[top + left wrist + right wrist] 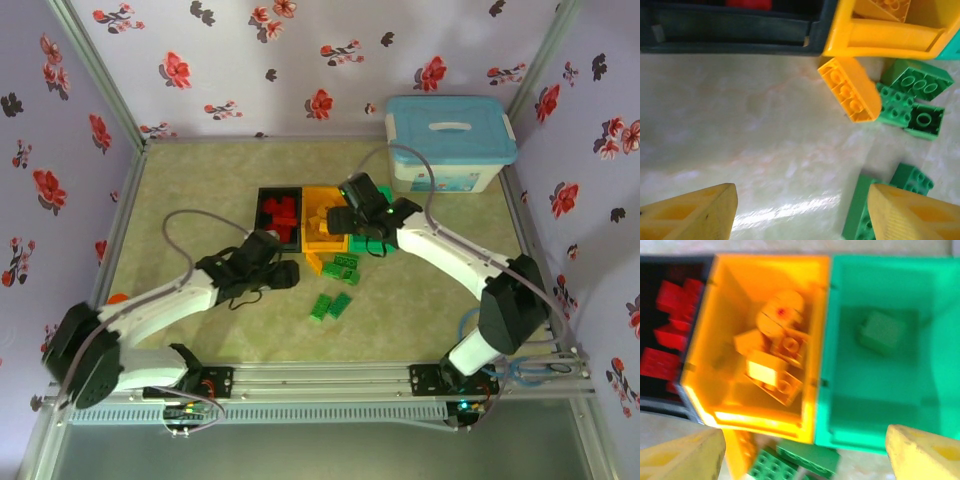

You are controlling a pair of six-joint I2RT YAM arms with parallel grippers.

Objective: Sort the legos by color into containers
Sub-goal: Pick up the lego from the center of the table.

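floral walls (300,60), beige table (200,190), green legos (330,305)

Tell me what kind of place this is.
Most likely a robot lab test cell: flower-print walls on a metal frame enclose the table, the left arm and right arm are bolted to a rail, and legos lie by sorting containers.

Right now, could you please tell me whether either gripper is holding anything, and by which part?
Nothing is held: the left gripper and the right gripper both stand open and empty.
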